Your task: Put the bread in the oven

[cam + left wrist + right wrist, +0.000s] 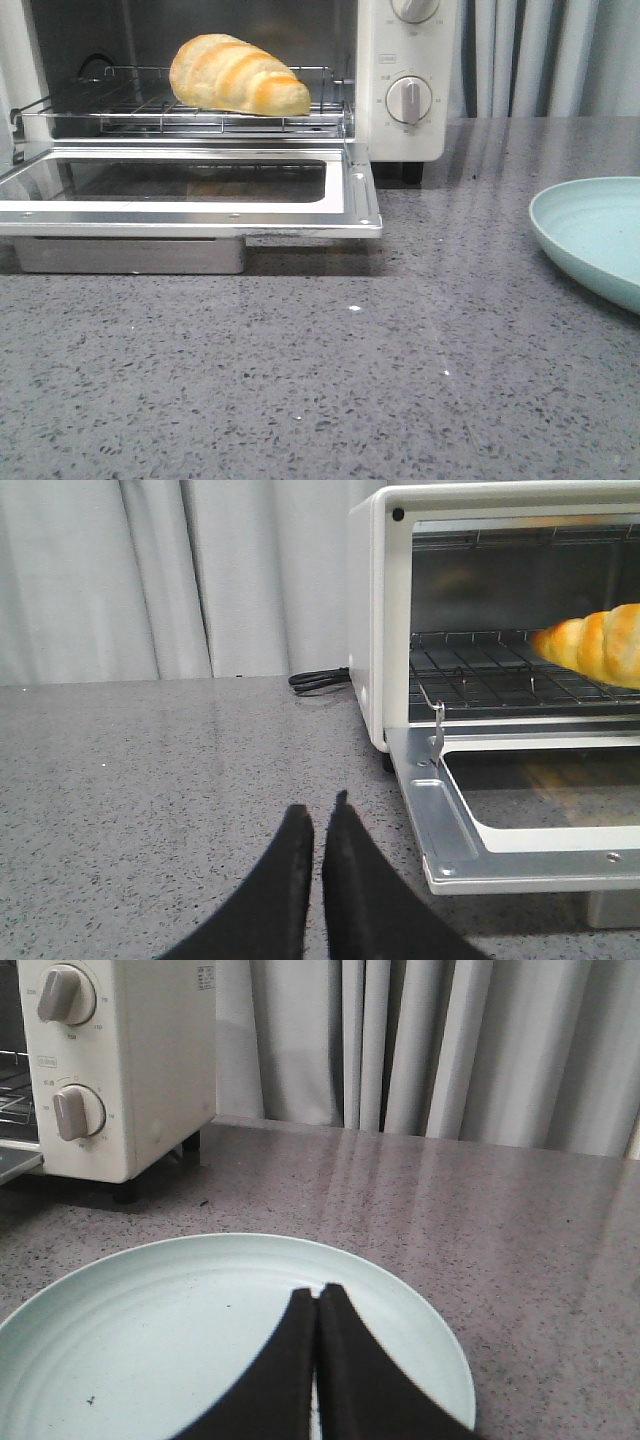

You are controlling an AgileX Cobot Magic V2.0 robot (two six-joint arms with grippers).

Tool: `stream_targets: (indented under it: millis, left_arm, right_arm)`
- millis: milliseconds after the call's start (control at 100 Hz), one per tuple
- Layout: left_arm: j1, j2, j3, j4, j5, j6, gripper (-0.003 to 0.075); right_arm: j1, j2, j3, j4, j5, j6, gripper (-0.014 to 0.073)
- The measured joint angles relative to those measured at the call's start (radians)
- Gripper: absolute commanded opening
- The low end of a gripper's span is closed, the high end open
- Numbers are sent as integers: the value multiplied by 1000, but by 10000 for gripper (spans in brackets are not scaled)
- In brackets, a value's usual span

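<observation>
The golden-yellow bread (238, 76) lies on the wire rack (130, 105) inside the white oven (400, 130), whose glass door (180, 185) hangs open and flat. Its tapered end also shows in the left wrist view (595, 645). My left gripper (318, 815) is shut and empty, low over the counter to the left of the oven door (520, 820). My right gripper (318, 1292) is shut and empty above the pale green plate (180, 1340). Neither gripper shows in the front view.
The plate (590, 235) sits on the grey speckled counter, at the right edge of the front view. The oven's two knobs (408, 98) face forward. A black power cord (318, 680) lies behind the oven's left side. Grey curtains hang behind.
</observation>
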Motion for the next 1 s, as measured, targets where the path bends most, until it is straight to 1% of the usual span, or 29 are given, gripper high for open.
stream_targets:
  millis: [290, 1000]
  left_arm:
    - [0, 0, 0, 0, 0, 0, -20]
    - [0, 0, 0, 0, 0, 0, -20]
  right_arm:
    - [-17, 0, 0, 0, -4, 0, -46]
    - [-17, 0, 0, 0, -6, 0, -46]
